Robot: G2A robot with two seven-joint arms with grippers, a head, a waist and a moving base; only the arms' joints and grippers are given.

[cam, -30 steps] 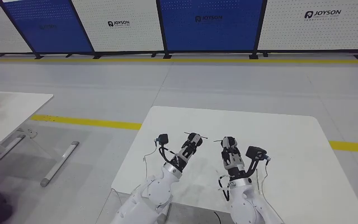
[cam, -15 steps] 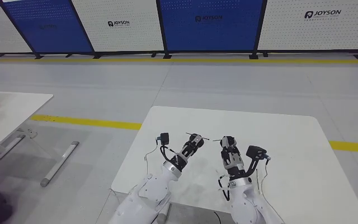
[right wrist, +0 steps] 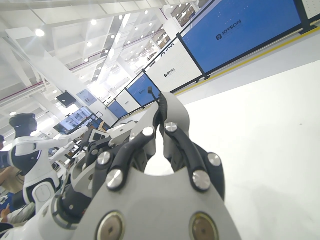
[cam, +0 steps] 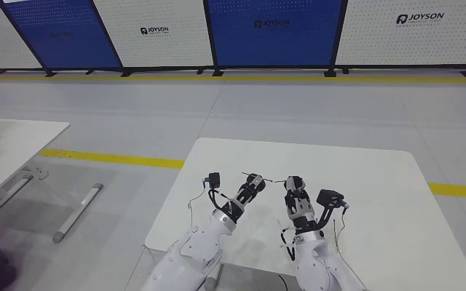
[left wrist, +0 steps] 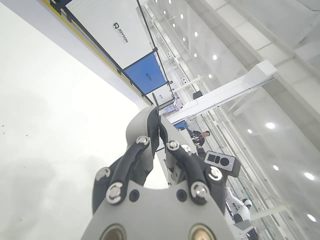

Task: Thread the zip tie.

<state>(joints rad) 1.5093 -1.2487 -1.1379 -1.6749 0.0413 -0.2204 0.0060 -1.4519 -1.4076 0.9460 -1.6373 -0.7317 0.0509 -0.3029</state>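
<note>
Both grippers hover side by side over the near part of the white table [cam: 364, 167], fingertips pointing away from me. The left gripper [cam: 253, 182] is shut on one thin black zip tie [cam: 272, 181], and the right gripper [cam: 293, 184] is shut on another. In the left wrist view a short black strip [left wrist: 155, 102] sticks out past the closed left gripper [left wrist: 158, 116]. In the right wrist view the right tie's small square head [right wrist: 150, 89] stands on a short stalk above the closed right gripper [right wrist: 162, 101]. A small gap lies between the two ties' facing tips.
The tabletop [right wrist: 262, 126] around the arms is bare white. A second white table [cam: 22, 138] stands to the left across a yellow floor line [cam: 109, 158]. Blue and white panels [cam: 277, 33] close the back.
The right gripper has shifted slightly left, toward the left gripper. The left arm moved a little earlier on and has since held still. Both stay shut on their ties.
</note>
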